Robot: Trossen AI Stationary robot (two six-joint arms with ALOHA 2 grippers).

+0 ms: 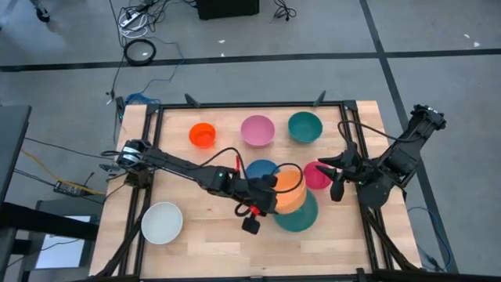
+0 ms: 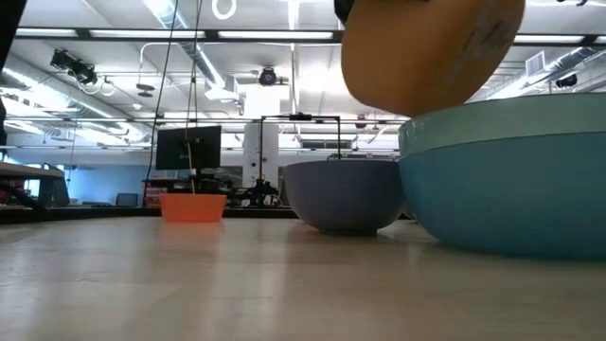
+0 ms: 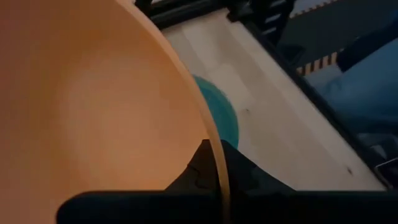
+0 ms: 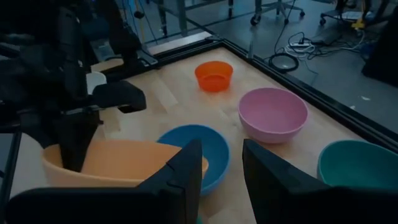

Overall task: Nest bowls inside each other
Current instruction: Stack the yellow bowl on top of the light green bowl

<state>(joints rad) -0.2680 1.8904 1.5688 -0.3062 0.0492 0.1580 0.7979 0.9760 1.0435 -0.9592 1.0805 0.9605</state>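
Note:
My left gripper (image 1: 274, 194) is shut on an orange bowl (image 1: 292, 188), which hangs tilted just over a large teal bowl (image 2: 511, 180) standing on the table. A blue bowl (image 1: 261, 168) sits beside them toward the far edge. Farther back stand a small orange-red bowl (image 1: 202, 135), a pink bowl (image 1: 257, 129) and a green-teal bowl (image 1: 304, 127). A white bowl (image 1: 162, 222) rests at the near left. My right gripper (image 4: 222, 168) hovers open and holds nothing, next to a small magenta bowl (image 1: 317, 175). My left gripper pinches the orange bowl's rim (image 3: 217, 163) on the side toward the table's left, one finger (image 3: 194, 174) inside the bowl and one outside. The fingers slant down from the left. The bowl is lifted clear of the table, tilted, above the teal bowl.
A black frame (image 1: 250, 106) borders the wooden table. Bare wood lies along the near edge between the white bowl and the teal bowl. Cables trail over the left arm.

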